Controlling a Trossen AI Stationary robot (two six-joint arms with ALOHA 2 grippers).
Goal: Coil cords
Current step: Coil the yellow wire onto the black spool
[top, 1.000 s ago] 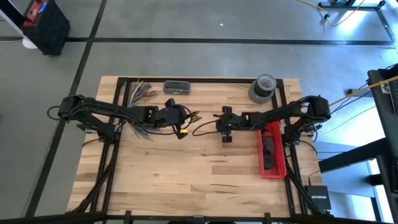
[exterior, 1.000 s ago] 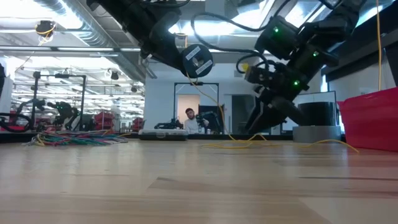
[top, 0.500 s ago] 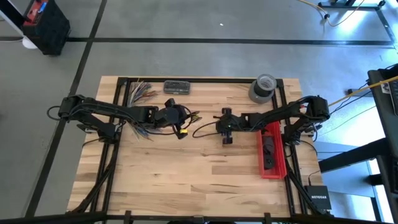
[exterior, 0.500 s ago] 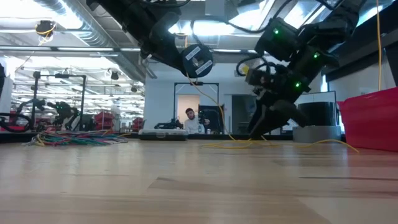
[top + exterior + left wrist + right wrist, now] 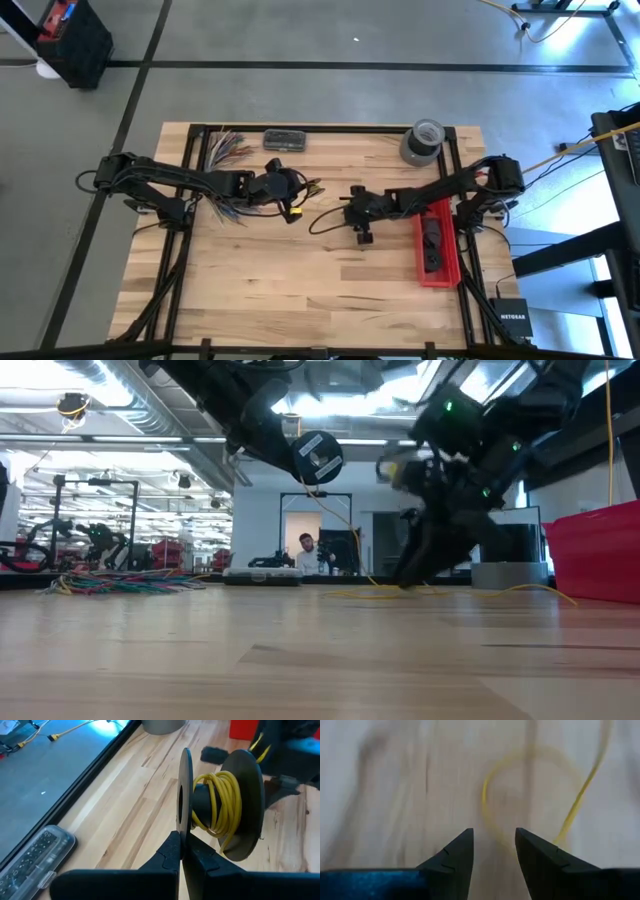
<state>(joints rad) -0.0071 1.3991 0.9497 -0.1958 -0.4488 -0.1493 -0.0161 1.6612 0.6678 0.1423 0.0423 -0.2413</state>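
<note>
The left gripper (image 5: 183, 851) is pinching one flange of a black spool (image 5: 220, 815) wound with yellow cord (image 5: 222, 800). The right gripper (image 5: 493, 851) is hovering, fingers parted, over a loose cord loop (image 5: 492, 805) (lying just ahead of its fingertips).

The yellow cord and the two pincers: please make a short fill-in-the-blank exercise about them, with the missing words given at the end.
1. The left pincer is shut on the rim of a black ____ that carries wound yellow cord.
2. The right pincer is ____, with a loop of cord on the wood ahead of its fingers.
3. In the high view, the bin on the table beside the right arm is ____ in colour.

Missing words: spool; open; red
</note>
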